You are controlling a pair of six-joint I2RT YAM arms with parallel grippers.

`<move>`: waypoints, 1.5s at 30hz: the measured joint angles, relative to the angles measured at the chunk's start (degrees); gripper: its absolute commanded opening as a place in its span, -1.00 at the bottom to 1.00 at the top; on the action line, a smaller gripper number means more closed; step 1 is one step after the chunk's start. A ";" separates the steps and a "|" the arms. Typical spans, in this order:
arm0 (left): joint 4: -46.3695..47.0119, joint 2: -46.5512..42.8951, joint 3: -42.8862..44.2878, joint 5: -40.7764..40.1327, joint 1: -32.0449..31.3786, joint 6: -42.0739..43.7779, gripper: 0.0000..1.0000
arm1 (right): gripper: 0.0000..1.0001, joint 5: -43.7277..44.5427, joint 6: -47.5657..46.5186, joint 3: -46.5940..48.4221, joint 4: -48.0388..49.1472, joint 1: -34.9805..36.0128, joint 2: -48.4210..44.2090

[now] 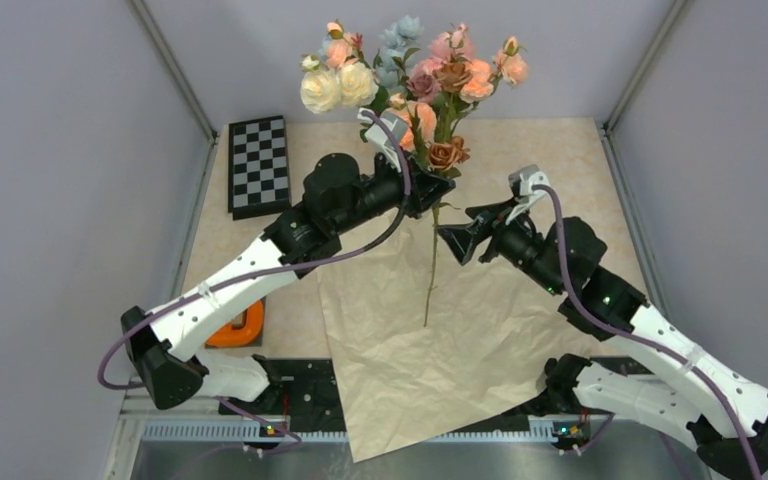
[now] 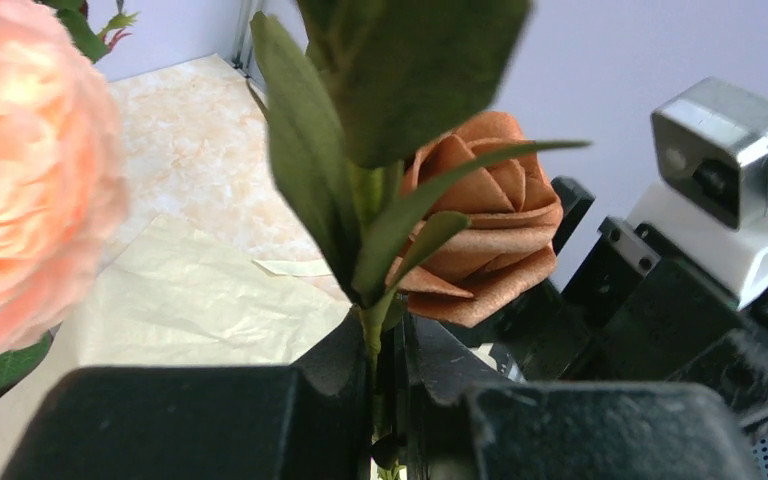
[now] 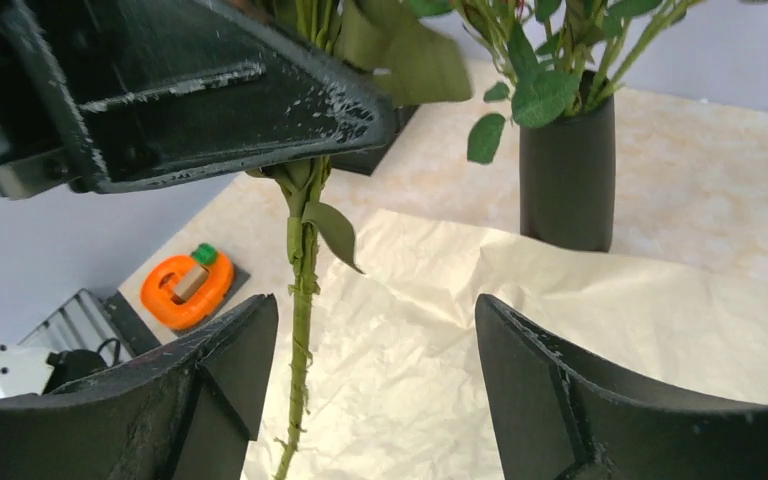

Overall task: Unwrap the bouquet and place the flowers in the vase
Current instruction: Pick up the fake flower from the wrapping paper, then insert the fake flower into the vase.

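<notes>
My left gripper [image 1: 436, 190] [image 2: 392, 352] is shut on the green stem [image 3: 300, 320] of a single flower, a brownish-orange rose [image 1: 447, 153] [image 2: 480, 240], held up over the table. The stem hangs down over the bouquet's tan paper [image 1: 430, 350] [image 3: 480, 320], which lies spread flat. My right gripper [image 1: 457, 226] [image 3: 375, 305] stands open just right of that stem, touching nothing. Several flowers [image 1: 410, 65] stand in the black vase [image 3: 565, 180], whose body is hidden in the top view. A peach bloom [image 2: 30, 180] is close on the left of the left wrist view.
A black-and-white checkerboard [image 1: 258, 165] lies at the back left. An orange tool [image 1: 238, 328] [image 3: 185, 285] sits by the paper's left edge, under the left arm. Grey walls close in the table on three sides.
</notes>
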 measured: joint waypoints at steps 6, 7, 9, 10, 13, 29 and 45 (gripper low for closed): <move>0.52 -4.22 -3.34 5.18 3.65 -0.28 -1.00 | 0.48 -13.77 1.16 2.54 -1.31 -8.52 -1.84; 0.66 -4.98 -3.96 6.40 4.28 -0.33 -1.00 | 0.48 -16.87 1.84 2.78 -0.96 -10.38 -1.97; 1.16 -6.45 -5.09 8.87 5.38 -0.33 -1.00 | 0.48 -22.01 3.04 2.82 0.37 -12.66 -1.99; 1.49 -7.28 -5.68 10.12 5.81 -0.33 -1.00 | 0.48 -24.30 3.61 2.82 0.94 -13.40 -1.95; 2.73 -10.14 -7.61 14.64 7.15 -0.48 -1.00 | 0.46 -31.74 6.10 2.84 4.04 -14.80 -1.66; 11.23 -14.69 -11.69 32.35 8.00 -4.72 -1.00 | 0.12 -44.28 21.11 2.80 26.93 -15.26 5.77; 14.03 -11.58 -11.69 34.27 8.00 -7.41 -1.00 | -0.12 -45.57 25.03 2.80 35.30 -13.46 8.81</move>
